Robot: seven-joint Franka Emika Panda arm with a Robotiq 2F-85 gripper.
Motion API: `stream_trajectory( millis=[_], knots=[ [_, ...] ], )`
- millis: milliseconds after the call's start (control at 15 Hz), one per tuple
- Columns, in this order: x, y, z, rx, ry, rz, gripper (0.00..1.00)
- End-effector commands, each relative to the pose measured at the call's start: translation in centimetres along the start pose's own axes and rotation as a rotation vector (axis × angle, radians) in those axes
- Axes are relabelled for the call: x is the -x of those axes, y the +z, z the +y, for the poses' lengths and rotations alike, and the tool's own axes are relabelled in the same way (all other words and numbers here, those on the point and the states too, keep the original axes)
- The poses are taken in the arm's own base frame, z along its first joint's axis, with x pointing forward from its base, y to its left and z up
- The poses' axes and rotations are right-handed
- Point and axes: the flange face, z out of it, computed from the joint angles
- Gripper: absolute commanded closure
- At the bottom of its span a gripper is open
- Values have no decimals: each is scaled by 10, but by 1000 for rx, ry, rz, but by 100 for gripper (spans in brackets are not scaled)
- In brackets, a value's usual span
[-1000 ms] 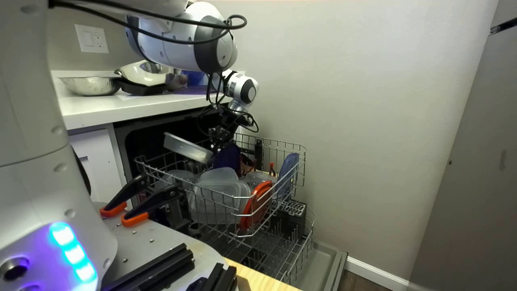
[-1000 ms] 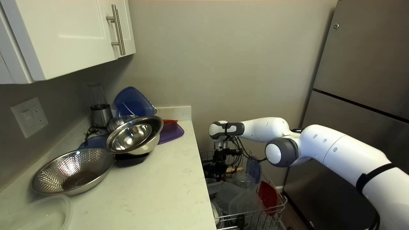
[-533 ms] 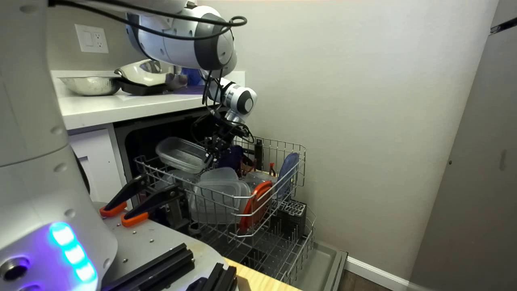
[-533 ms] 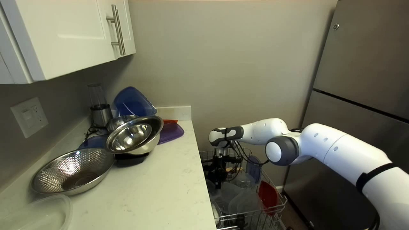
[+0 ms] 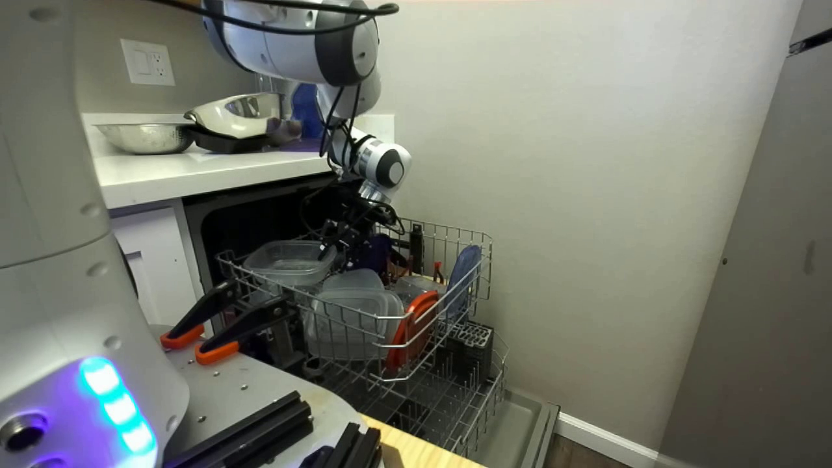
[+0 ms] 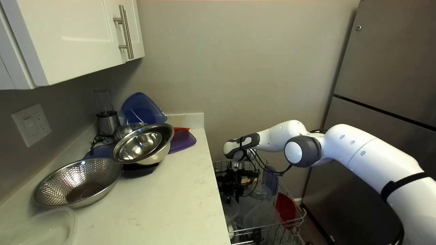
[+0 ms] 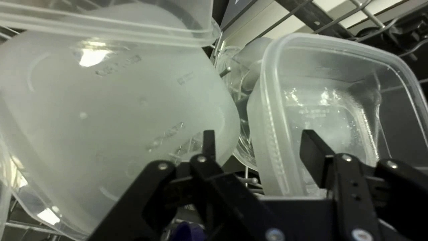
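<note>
A: What is the biggest thing there?

B: The fridge (image 6: 385,85), grey, at the right edge of an exterior view. Next comes the counter (image 6: 177,194), pale and faintly veined, and then the dishwasher (image 5: 266,214), its dark inside showing beneath it.

A: And the arm?

B: The arm (image 6: 368,149) is white, reaching across with its wrist bent down over the rack (image 5: 390,317). That one is wire, pulled out and loaded with plasticware.

A: What is up on the counter?

B: A steel colander (image 6: 78,183), with tilted steel bowls (image 6: 144,144) just behind it.

A: Now the rack's load.

B: A cloudy tub (image 7: 117,107) fills much of the left of the wrist view. Just beside it is the clear tub (image 7: 329,122), open side up; in an exterior view it sits at the left of the rack. Farther right there, a blue lid (image 5: 463,279) and a red lid (image 5: 411,335) stand on edge.

A: And the gripper (image 7: 257,144)?

B: Spread. Its fingers (image 7: 209,144) stand well apart, with one side of the clear tub between them: one finger over the inside, the other outside, seen against the cloudy tub.

A: Touching the plastic?

B: I cannot tell.
</note>
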Motion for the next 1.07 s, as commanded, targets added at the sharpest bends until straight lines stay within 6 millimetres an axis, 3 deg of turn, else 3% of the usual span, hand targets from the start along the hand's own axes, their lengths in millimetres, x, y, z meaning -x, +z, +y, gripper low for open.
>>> stream_trajectory(
  millis=[0, 1000],
  knots=[
    [23, -2, -1, -37, -3, 0, 3],
    [62, 18, -7, -161, -59, 9, 0]
  ],
)
